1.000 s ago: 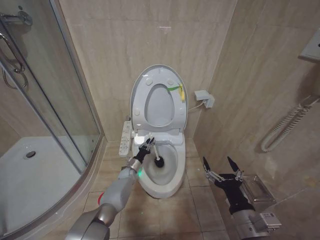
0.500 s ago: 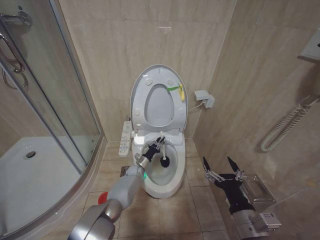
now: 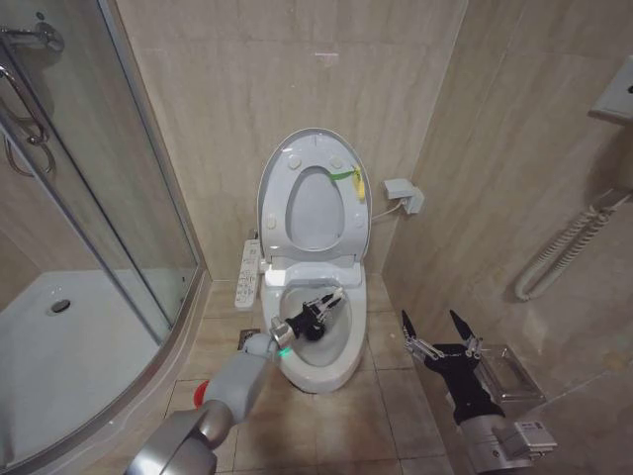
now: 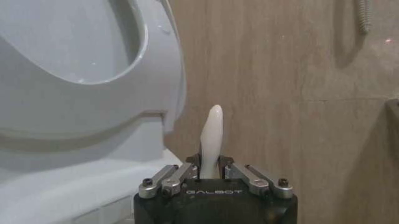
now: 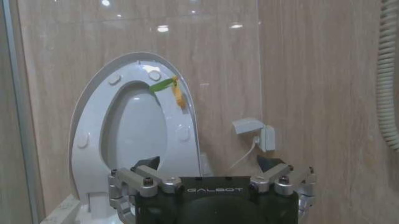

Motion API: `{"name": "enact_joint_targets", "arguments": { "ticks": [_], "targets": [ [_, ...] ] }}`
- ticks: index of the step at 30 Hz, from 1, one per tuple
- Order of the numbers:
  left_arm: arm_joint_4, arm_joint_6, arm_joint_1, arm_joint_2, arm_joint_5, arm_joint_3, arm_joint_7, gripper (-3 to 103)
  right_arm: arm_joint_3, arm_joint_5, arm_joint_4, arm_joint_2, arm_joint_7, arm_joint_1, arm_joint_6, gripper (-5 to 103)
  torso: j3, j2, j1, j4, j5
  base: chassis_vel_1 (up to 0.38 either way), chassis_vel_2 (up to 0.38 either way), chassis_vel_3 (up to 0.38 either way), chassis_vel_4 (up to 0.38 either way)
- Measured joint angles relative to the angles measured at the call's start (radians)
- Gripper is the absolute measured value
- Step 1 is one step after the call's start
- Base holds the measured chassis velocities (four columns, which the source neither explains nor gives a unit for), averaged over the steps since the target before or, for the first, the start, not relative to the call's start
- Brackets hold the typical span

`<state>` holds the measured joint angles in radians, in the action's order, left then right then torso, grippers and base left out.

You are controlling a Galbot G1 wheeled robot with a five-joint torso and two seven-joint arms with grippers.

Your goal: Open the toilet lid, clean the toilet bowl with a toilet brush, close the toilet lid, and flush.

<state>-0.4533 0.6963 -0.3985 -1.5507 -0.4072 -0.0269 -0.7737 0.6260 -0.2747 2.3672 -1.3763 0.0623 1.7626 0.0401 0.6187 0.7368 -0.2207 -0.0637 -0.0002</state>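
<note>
Left gripper [image 3: 318, 312] scrubbing inside white ceramic toilet bowl [image 3: 341, 364].
Its jaws clamp thin white-handled toilet brush [image 3: 326, 302]; glossy white oval toilet lid [image 3: 280, 163] upright at far wall; right gripper [image 3: 440, 332] idle at right, jaws spread.

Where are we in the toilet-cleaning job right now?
Done: the toilet lid stands open against the wall. In hand: the left gripper grips the toilet brush inside the toilet bowl. Left: closing the lid and flushing. The right gripper waits open beside the bowl.
</note>
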Motion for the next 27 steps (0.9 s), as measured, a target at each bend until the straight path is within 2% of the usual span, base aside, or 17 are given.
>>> {"name": "enact_joint_targets", "arguments": {
  "ticks": [3,10,15,16,21,27],
  "targets": [
    [-0.011,0.009,0.009,0.004,-0.003,0.005,-0.001,19,0.000,0.000,0.000,0.000,0.000,0.000,0.000,100,0.000,0.000,0.000,0.0000,0.0001,0.000,0.000,0.000,0.000],
    [-0.009,0.073,0.041,-0.003,-0.042,0.034,-0.034,19,0.000,0.000,0.000,0.000,0.000,0.000,0.000,100,0.000,0.000,0.000,-0.0005,0.0002,0.000,0.000,0.000,0.000],
    [0.000,0.113,0.032,0.010,-0.015,0.079,-0.067,19,0.000,0.000,0.000,0.000,0.000,0.000,0.000,100,0.000,0.000,0.000,-0.0005,0.0002,0.000,0.000,0.000,0.000],
    [0.001,0.117,0.026,0.018,-0.018,0.083,-0.078,19,0.000,0.000,0.000,0.000,0.000,0.000,0.000,100,0.000,0.000,0.000,0.0000,0.0002,0.000,0.000,0.000,0.000],
    [-0.020,0.121,-0.017,0.055,-0.013,0.099,-0.119,19,0.000,0.000,0.000,0.000,0.000,0.000,0.000,100,0.000,0.000,0.000,-0.0001,0.0000,0.000,0.000,0.000,0.000],
    [-0.055,0.122,-0.051,0.102,-0.004,0.111,-0.139,19,0.000,0.000,0.000,0.000,0.000,0.000,0.000,100,0.000,0.000,0.000,-0.0001,-0.0002,0.000,0.000,0.000,0.000]
  ]
}}
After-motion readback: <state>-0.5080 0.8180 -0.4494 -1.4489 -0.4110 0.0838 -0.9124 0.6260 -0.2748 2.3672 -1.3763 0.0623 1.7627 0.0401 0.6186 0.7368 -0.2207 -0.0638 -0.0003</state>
